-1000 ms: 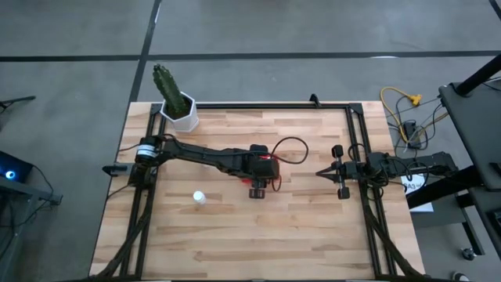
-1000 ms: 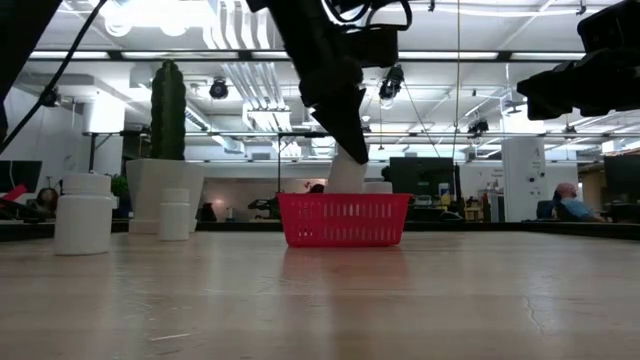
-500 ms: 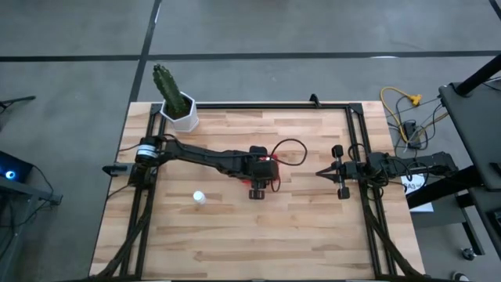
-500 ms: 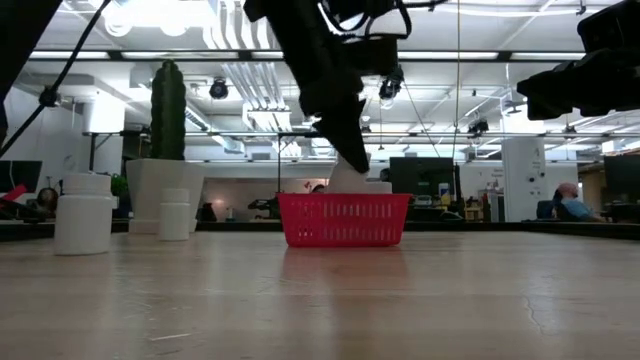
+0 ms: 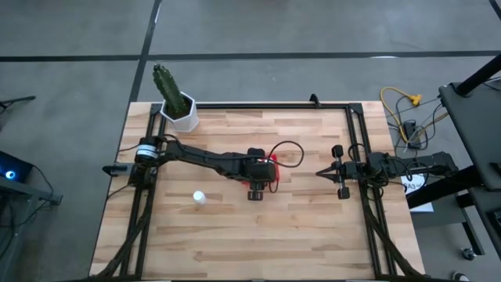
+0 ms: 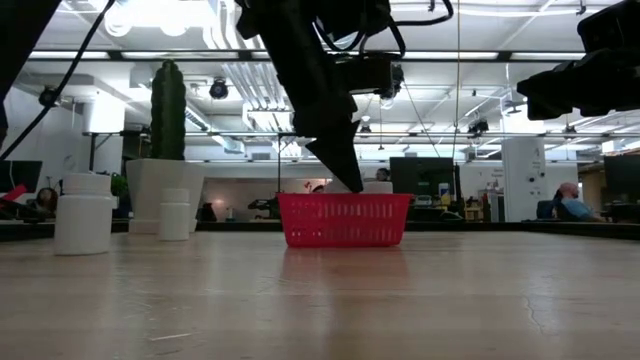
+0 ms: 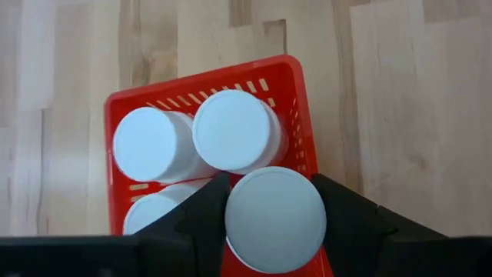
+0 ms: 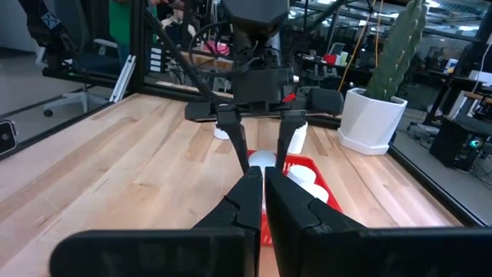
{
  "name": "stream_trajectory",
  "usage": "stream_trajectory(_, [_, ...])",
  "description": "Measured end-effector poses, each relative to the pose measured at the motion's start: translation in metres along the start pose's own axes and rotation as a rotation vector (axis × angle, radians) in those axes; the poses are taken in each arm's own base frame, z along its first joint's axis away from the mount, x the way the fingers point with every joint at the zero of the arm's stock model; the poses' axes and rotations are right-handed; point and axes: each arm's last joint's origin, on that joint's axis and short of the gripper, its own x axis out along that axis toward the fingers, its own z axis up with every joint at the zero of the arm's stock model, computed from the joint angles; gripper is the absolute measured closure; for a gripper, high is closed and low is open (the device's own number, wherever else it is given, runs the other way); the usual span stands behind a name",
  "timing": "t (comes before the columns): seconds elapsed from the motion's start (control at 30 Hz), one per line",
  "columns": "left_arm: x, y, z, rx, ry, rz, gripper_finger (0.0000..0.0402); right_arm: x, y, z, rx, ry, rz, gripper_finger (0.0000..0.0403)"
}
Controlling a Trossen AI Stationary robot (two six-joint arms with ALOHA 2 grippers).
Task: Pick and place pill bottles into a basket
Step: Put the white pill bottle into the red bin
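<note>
Wooden table [image 5: 297, 227]; red basket [image 7: 294, 100] directly beneath left gripper [image 7: 275, 219], holding white bottles. Capped pill bottle [image 7: 275, 218] lodged between the left fingers, inside the basket. Spare bottle [image 5: 200, 197] well apart. Right gripper [image 5: 322, 173], fingers pressed together, empty, far aside.

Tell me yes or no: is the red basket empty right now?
No. The left wrist view shows white pill bottles standing inside the basket, with the left gripper holding another down inside it.
</note>
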Motion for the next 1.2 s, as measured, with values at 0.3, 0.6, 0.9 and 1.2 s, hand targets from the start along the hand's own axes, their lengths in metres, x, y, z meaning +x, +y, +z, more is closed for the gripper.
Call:
stream_trajectory(0.3, [0.002, 0.0019, 0.0002, -0.008, -0.016, 0.003, 0.0246, 0.0, 0.0, -0.0001, 0.0, 0.001, 0.0, 0.0394])
stream_trajectory(0.6, [0.0017, 0.0021, 0.0023, -0.008, -0.035, 0.005, 0.0246, 0.0, 0.0, -0.0001, 0.0, 0.001, 0.0, 0.0394])
stream_trajectory(0.9, [0.0, 0.0054, 0.0037, -0.015, -0.041, 0.011, 0.0246, 0.0, 0.0, -0.0001, 0.0, 0.001, 0.0, 0.0394])
stream_trajectory(1.2, [-0.0002, 0.0063, 0.008, -0.038, -0.09, 0.021, 0.0246, 0.0, 0.0, 0.0, 0.0, 0.0, 0.0, 0.0394])
